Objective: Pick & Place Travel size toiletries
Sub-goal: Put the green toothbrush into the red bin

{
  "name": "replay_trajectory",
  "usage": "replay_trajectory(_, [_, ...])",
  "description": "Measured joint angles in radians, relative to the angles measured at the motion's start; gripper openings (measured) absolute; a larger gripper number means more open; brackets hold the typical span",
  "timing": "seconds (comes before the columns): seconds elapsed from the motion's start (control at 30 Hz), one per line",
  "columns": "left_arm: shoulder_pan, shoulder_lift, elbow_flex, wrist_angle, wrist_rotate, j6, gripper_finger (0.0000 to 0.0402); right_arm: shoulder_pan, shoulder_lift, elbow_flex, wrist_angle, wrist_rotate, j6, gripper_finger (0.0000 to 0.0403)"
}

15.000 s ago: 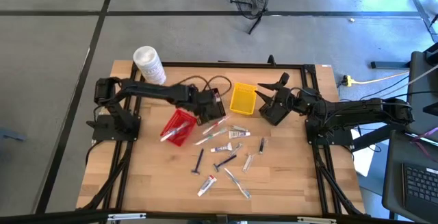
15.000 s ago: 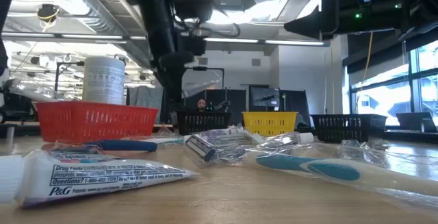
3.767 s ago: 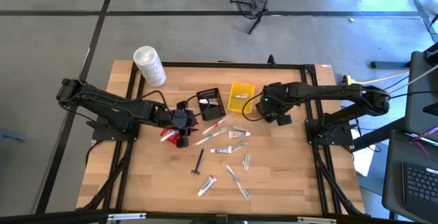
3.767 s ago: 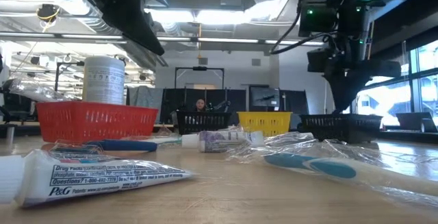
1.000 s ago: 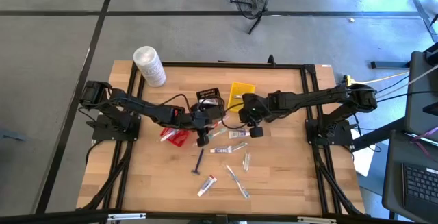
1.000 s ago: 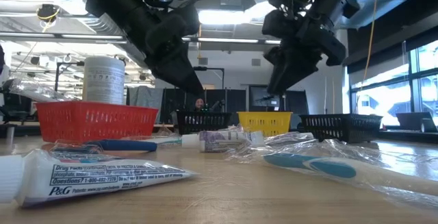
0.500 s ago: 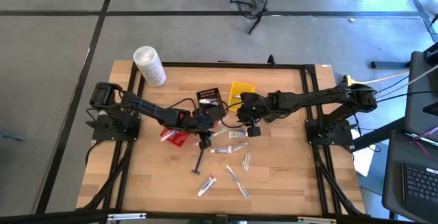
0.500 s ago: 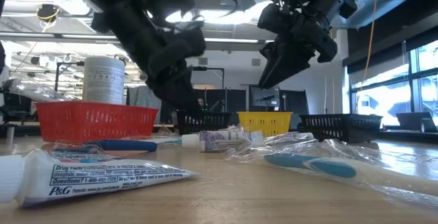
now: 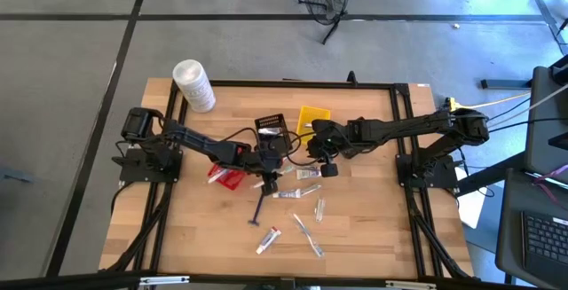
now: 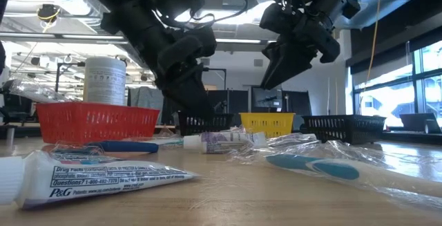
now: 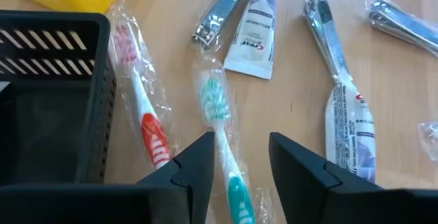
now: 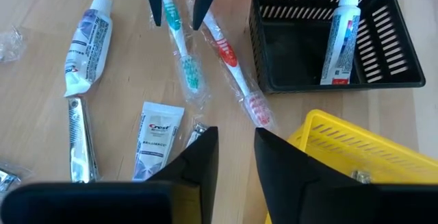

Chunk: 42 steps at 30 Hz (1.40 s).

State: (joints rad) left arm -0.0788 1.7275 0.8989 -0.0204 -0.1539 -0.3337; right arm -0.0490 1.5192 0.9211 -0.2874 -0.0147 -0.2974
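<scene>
My left gripper (image 11: 236, 148) is open and low over the table (image 9: 373, 228). Its fingers (image 12: 152, 1) stand on either side of a wrapped teal toothbrush (image 11: 220, 118) lying flat; I cannot tell whether they touch it. A wrapped red toothbrush (image 11: 142, 107) lies beside it, next to the black basket (image 11: 48, 94). My right gripper (image 12: 234, 142) is open and hovers above the Crest tube (image 12: 157, 131), between the yellow basket (image 12: 342, 159) and the toothbrushes. More tubes, clippers and sachets lie scattered (image 9: 306, 235). In the high view the left gripper (image 9: 269, 182) is left of the right one (image 9: 323, 168).
The black basket (image 12: 321, 39) holds one white tube (image 12: 341, 32). The red basket (image 9: 226, 177) sits to the left of the left gripper, the white tub (image 9: 193, 83) at the far left corner. Clippers (image 12: 79, 138) and a tube (image 12: 85, 46) lie on the bare wood.
My left gripper has come down and moved slightly toward the table's right and near edge, ending low over the teal toothbrush. My right gripper has come down and shifted toward the left, then held still.
</scene>
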Motion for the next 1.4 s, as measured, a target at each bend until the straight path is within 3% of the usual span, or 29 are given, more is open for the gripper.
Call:
replay_trajectory(0.53, [0.013,0.044,0.002,0.006,-0.024,0.007,0.0147,0.000,0.000,0.000,0.000,0.000,0.005,0.0116])
replay_trajectory(0.8, [0.050,0.068,0.000,-0.003,0.066,0.006,0.0155,0.000,0.000,0.000,0.004,0.000,0.006,0.0123])
replay_trajectory(1.23, [0.048,0.122,0.005,0.026,0.110,0.088,0.0154,0.000,0.000,0.000,0.004,0.000,0.009,0.0101])
replay_trajectory(1.4, [0.048,0.115,0.010,0.020,0.116,0.100,0.0135,0.000,0.000,0.000,0.004,0.000,0.009,0.0094])
